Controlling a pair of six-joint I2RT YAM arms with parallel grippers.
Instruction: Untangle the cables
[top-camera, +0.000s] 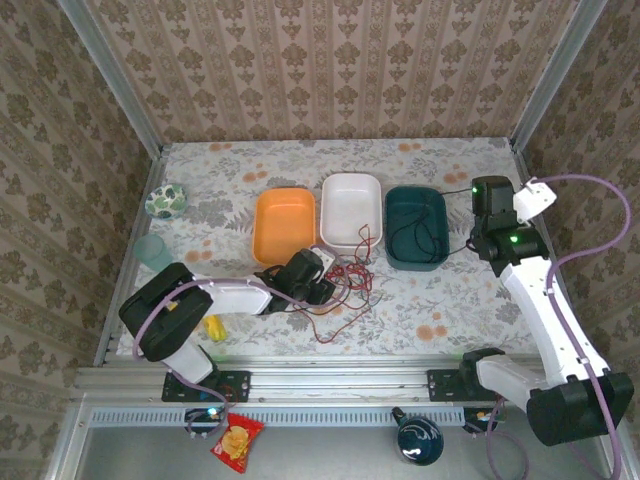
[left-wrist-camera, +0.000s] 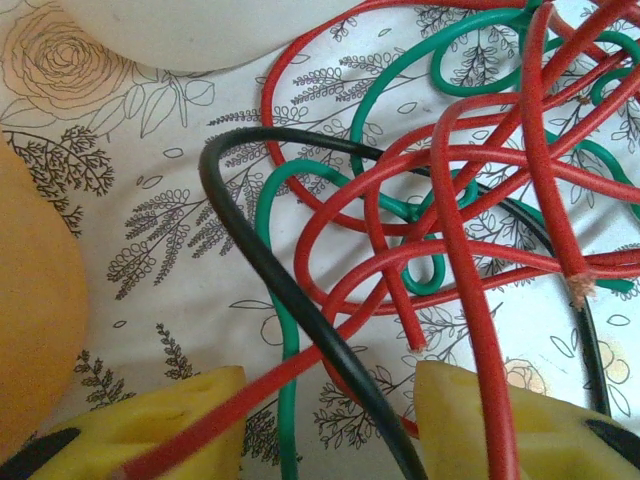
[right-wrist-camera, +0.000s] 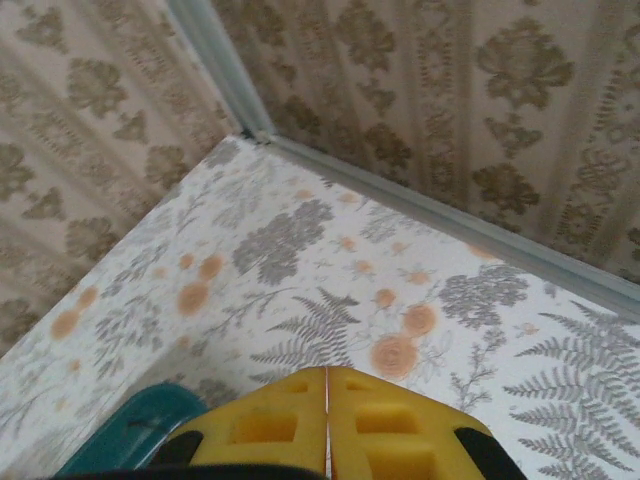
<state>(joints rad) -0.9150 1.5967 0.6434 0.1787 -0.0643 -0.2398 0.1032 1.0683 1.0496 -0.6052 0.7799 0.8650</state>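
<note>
The cables lie tangled on the flowered cloth in front of the trays, red loops (top-camera: 350, 277) showing most. In the left wrist view the red cable (left-wrist-camera: 450, 160) winds over the green cable (left-wrist-camera: 275, 230) and the black cable (left-wrist-camera: 240, 215). My left gripper (left-wrist-camera: 328, 385) (top-camera: 322, 272) stands open low over the near edge of the tangle. A black, a green and a red strand pass loosely between its yellow fingers (left-wrist-camera: 180, 410). My right gripper (right-wrist-camera: 327, 372) (top-camera: 491, 200) is shut on a thin black cable, held near the back right corner. A thin black loop (top-camera: 410, 235) lies in the teal tray.
Three trays stand in a row behind the tangle: orange (top-camera: 285, 225), white (top-camera: 350, 200) and teal (top-camera: 415, 192). A patterned cup (top-camera: 165, 201) and a pale green cup (top-camera: 153, 251) sit at the left edge. Papered walls close in three sides.
</note>
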